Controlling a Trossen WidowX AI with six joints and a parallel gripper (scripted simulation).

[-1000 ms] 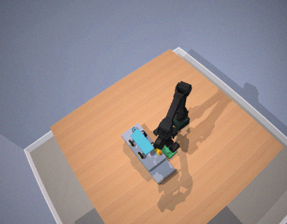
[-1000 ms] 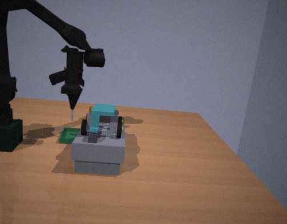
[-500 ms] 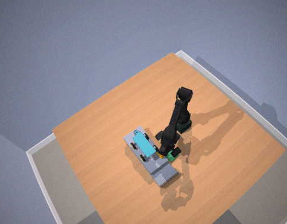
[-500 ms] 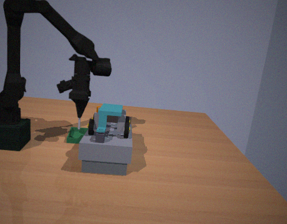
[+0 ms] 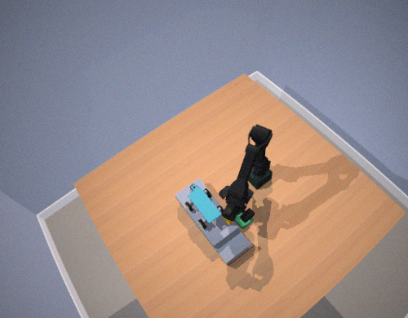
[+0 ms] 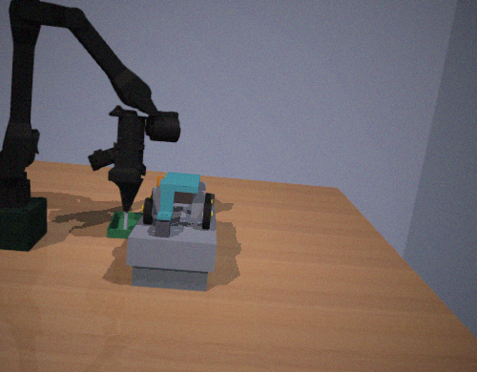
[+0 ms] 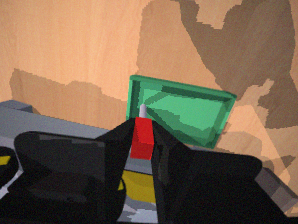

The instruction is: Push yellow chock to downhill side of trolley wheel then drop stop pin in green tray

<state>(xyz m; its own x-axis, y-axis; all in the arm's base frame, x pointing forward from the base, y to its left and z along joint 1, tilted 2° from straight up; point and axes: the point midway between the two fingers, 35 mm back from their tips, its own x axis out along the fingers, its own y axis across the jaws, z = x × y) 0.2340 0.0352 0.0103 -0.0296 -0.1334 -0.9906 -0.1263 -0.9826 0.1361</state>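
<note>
My gripper (image 6: 127,210) (image 7: 142,123) is shut on the red-headed stop pin (image 7: 142,145) (image 6: 126,221). The pin's grey shaft points down into the green tray (image 6: 115,233) (image 7: 195,114), low over its floor; whether the tip touches it I cannot tell. The cyan trolley (image 5: 205,204) (image 6: 181,182) stands on the grey ramp (image 5: 237,248) (image 6: 172,250) (image 7: 60,126). The yellow chock (image 5: 228,222) (image 7: 141,186) is on the ramp beside the trolley's downhill wheel on the tray side. Its orange handle (image 6: 160,181) shows behind the trolley. The gripper partly hides chock and wheel, so contact is unclear.
The ramp lies right beside the tray, and my fingers are close to the ramp's edge and the chock. The arm's base (image 5: 259,179) (image 6: 19,224) stands on the wooden table (image 5: 155,163) (image 6: 277,286), on the tray's side of the ramp.
</note>
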